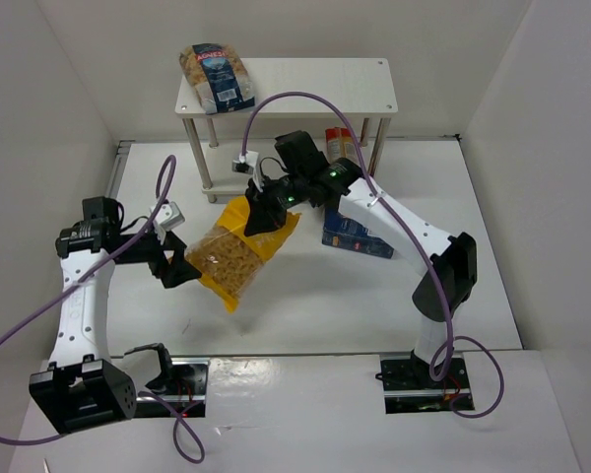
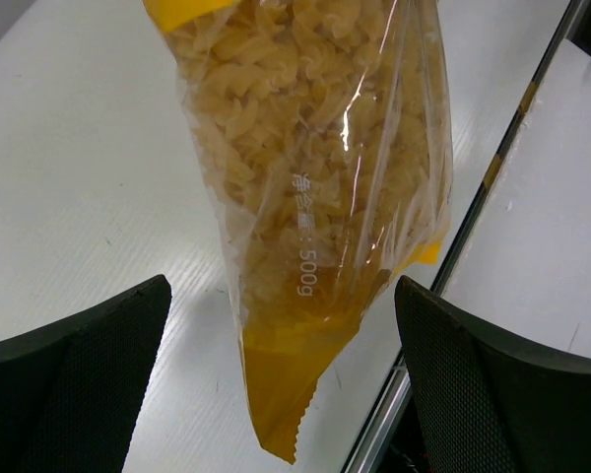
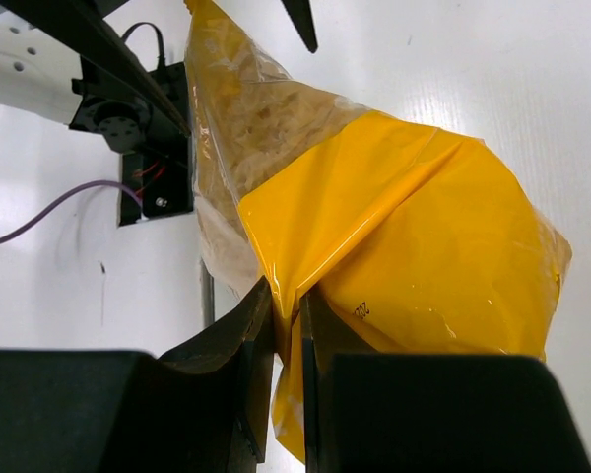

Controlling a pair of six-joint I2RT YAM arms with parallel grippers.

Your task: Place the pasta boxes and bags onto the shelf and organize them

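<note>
At frame centre, the right gripper is pinching only the thin top edge of the yellow bag, which is hanging, well above the table. The film could be slipping free under the pasta's weight before reaching the shelf at upper centre. The left gripper is gaping wide, holding nothing.

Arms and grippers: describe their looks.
The left arm and right arm have white links and black joints. The left gripper and right gripper are black, two-fingered. Purple cables trail from both wrists. Green lights dot the right arm.
</note>
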